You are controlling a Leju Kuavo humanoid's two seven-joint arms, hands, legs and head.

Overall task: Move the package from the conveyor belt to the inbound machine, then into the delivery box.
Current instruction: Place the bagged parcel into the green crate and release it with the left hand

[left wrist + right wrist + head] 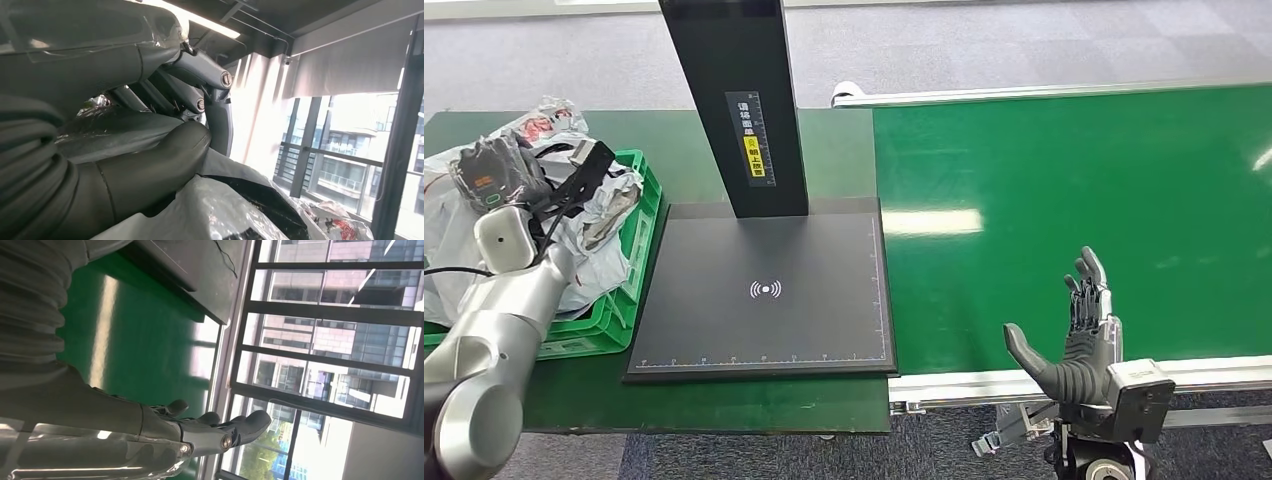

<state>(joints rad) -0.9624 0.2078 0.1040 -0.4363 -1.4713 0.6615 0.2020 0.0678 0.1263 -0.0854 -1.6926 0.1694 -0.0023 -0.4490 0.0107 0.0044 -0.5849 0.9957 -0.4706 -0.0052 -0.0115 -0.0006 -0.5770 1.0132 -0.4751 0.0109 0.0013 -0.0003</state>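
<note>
My left robot hand (496, 172), at the frame's left, presses into crinkly, glossy plastic — the package (574, 215) in the green lattice crate (639, 215) — grip unclear. My right robot hand (1076, 335), lower right, spreads empty over the smooth green conveyor belt (1074, 200).

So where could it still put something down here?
The green conveyor belt is bare beyond the right hand. The black scanner pad below its post is bare too. The green crate is crowded with bags, left hand among them.
</note>
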